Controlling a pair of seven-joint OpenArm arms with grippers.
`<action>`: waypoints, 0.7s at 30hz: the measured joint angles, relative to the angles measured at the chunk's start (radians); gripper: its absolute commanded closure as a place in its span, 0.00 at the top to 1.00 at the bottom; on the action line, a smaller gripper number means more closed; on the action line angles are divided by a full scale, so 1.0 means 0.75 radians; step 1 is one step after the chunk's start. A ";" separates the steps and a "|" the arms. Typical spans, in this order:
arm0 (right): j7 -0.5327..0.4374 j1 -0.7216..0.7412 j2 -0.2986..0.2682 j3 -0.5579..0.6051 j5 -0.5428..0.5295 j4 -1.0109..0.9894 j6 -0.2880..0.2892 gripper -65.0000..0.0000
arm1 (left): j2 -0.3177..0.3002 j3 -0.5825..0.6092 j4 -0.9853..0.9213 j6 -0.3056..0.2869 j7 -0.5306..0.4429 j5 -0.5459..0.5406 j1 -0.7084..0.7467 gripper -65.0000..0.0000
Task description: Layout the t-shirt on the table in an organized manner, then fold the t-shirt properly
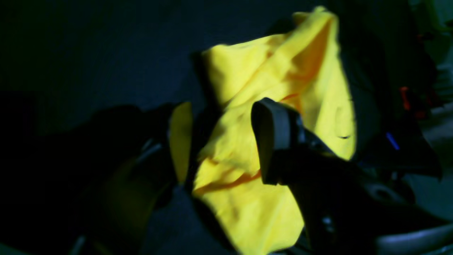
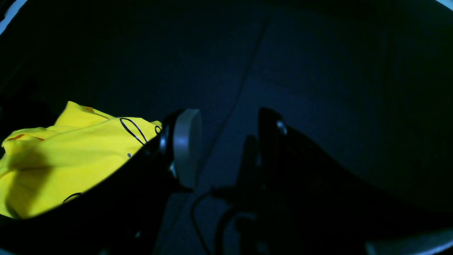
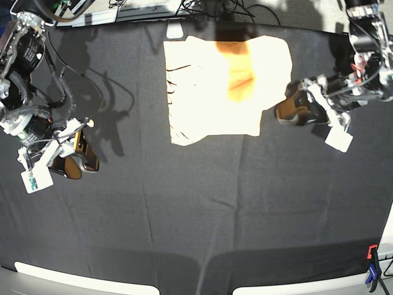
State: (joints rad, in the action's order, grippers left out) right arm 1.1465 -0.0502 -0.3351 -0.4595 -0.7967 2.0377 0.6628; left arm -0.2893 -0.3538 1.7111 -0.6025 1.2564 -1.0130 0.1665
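Shirt count first: we see one t-shirt [image 3: 221,89], folded into a rough rectangle at the far middle of the black surface [image 3: 196,209]. Two grippers: the left gripper [image 3: 288,106], jaws spread, sits at its edge; the right gripper [image 3: 77,161], jaws released, sits well apart.

My arms were dark metal with silver joints and looping black cables. My left end effector [image 3: 288,104] wore black fingers, brownish in the base view, with a white block behind and small red and blue marks nearby. My right end effector [image 2: 226,148] had glossy black fingers, one bearing a pale grey pad [image 2: 185,147], with thin black wires.
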 measured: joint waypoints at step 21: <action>0.000 0.000 0.004 0.001 -0.001 0.000 0.000 0.40 | 0.077 0.000 0.002 0.065 -0.060 -0.266 0.206 0.35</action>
State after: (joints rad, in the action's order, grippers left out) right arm 1.1465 -0.0502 -0.3325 -0.4591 -0.7975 2.0377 0.6628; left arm -0.2317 -0.3538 1.7126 -0.5541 1.2118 -1.2125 0.3210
